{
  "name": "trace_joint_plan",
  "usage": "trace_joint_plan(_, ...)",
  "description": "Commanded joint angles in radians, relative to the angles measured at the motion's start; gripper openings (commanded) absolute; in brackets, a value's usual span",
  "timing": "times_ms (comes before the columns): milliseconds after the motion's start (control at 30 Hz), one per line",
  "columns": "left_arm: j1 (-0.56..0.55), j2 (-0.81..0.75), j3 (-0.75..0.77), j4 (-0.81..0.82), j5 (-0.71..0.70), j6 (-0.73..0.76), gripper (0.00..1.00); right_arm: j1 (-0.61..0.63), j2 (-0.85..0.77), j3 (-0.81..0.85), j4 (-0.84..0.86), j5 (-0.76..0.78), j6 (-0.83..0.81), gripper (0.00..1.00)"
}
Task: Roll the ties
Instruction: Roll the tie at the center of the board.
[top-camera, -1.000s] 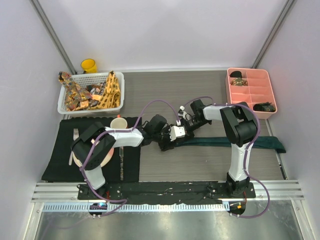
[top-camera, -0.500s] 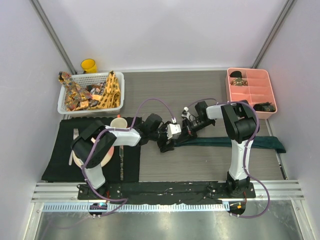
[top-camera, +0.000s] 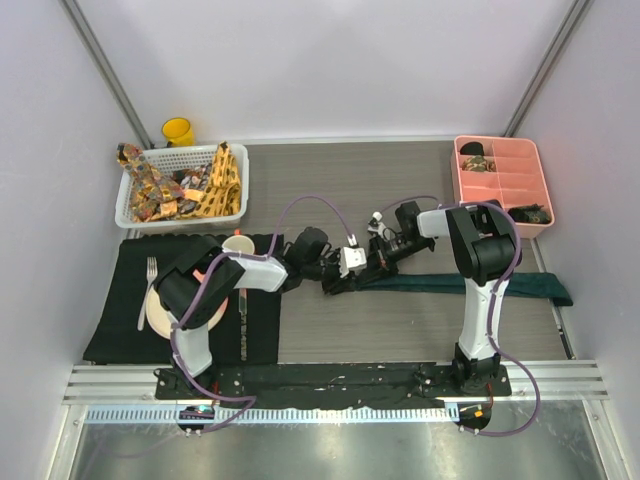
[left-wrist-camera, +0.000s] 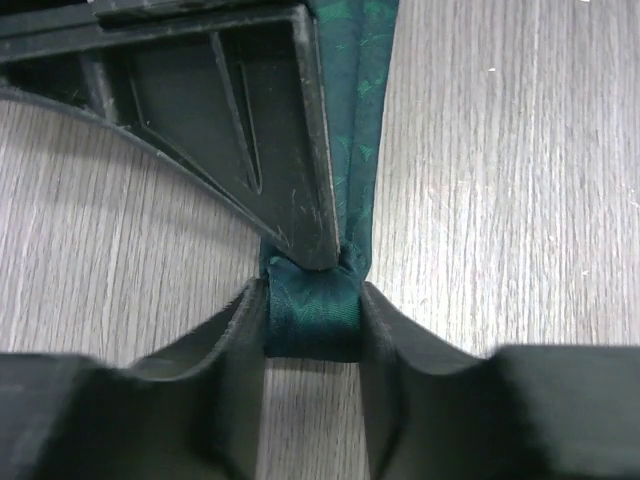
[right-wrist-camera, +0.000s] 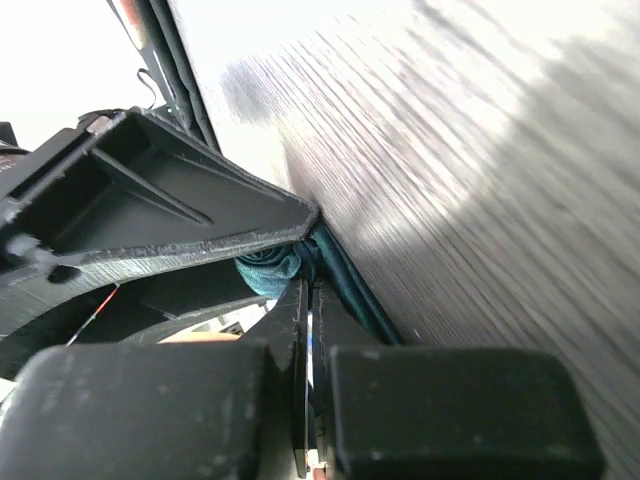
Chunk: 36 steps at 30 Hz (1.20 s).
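Looking from the left wrist, I see the left claw (left-wrist-camera: 312, 320) pinching the rolled end of the tie (left-wrist-camera: 352, 110) from both sides. The right claw (right-wrist-camera: 308, 330) is closed, tip against that roll; whether cloth sits inside it is hidden. Beyond both claws the tie lies flat on the table (left-wrist-camera: 500, 150), cut off by the frame edge.

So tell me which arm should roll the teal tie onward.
Left, probably. The left gripper clasps the rolled end of the teal tie from both sides, so it can turn it onward. The right gripper, shut, rests its tip against the roll, better for steadying.
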Motion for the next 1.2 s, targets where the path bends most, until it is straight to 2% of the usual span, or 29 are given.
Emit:
trace_joint_plan(0, -0.002, -0.002, -0.009, -0.103, -0.045, 0.068, 0.31, 0.0, -0.015, -0.015, 0.032, 0.145, -0.031, 0.01)
trace_joint_plan(67, -0.002, -0.026, -0.013, -0.168, -0.064, 0.086, 0.24, 0.0, -0.047, 0.01, 0.005, 0.129, -0.032, 0.02)
trace_joint_plan(133, -0.001, -0.04, -0.027, -0.207, -0.076, 0.1, 0.19, -0.003, -0.075, 0.04, -0.085, 0.132, -0.086, 0.09)
trace_joint_plan(300, -0.002, -0.046, -0.033, -0.24, -0.101, 0.119, 0.15, -0.066, -0.107, 0.119, -0.212, 0.157, -0.166, 0.15)
trace_joint_plan(467, -0.004, -0.026, -0.009, -0.241, -0.118, 0.109, 0.13, -0.077, -0.093, 0.151, -0.259, 0.278, -0.202, 0.15)
trace_joint_plan(600, -0.008, -0.022, 0.004, -0.247, -0.142, 0.108, 0.13, -0.066, -0.072, 0.145, -0.31, 0.286, -0.265, 0.16)
trace_joint_plan(700, -0.013, -0.014, 0.01, -0.26, -0.153, 0.103, 0.14, -0.065, -0.096, 0.145, -0.298, 0.173, -0.233, 0.21)
trace_joint_plan(733, -0.014, -0.014, 0.013, -0.263, -0.162, 0.102, 0.15, -0.065, -0.099, 0.145, -0.282, 0.137, -0.216, 0.29)
trace_joint_plan(767, -0.017, -0.014, 0.013, -0.264, -0.165, 0.1, 0.15, -0.051, -0.104, 0.143, -0.275, 0.116, -0.203, 0.32)
trace_joint_plan(833, -0.02, -0.016, 0.014, -0.269, -0.174, 0.097, 0.16, -0.031, -0.13, 0.136, -0.232, 0.077, -0.149, 0.34)
trace_joint_plan(933, -0.022, -0.016, 0.014, -0.275, -0.182, 0.094, 0.17, 0.003, -0.185, 0.097, -0.126, 0.082, -0.031, 0.34)
trace_joint_plan(1067, -0.023, -0.016, 0.017, -0.275, -0.18, 0.089, 0.17, 0.046, -0.194, 0.07, -0.077, 0.108, 0.028, 0.37)
trace_joint_plan(1167, -0.025, -0.01, 0.023, -0.278, -0.184, 0.091, 0.17, 0.067, -0.199, 0.062, -0.057, 0.15, 0.055, 0.44)
